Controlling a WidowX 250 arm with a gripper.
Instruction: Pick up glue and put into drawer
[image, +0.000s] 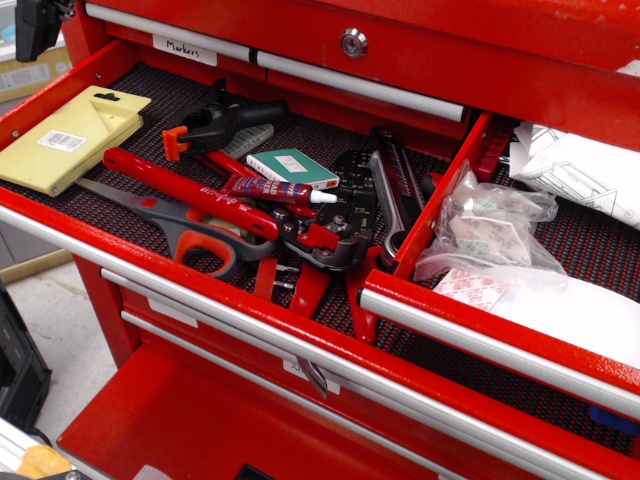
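Observation:
The glue (272, 188) is a small tube with a red and blue label and a white nozzle pointing right. It lies flat on top of the tools in the open left drawer (60, 85) of a red tool chest, just in front of a green-and-white flat box (292, 168). The black gripper shows partly at the top left corner (35, 25).
The drawer also holds a yellow packet (70, 138), a black clamp with orange tips (215, 122), grey-handled scissors (190, 235), red-handled crimping pliers (330, 245) and a wrench (390, 200). The right drawer holds plastic bags (490, 225). A lower drawer (200, 420) stands open.

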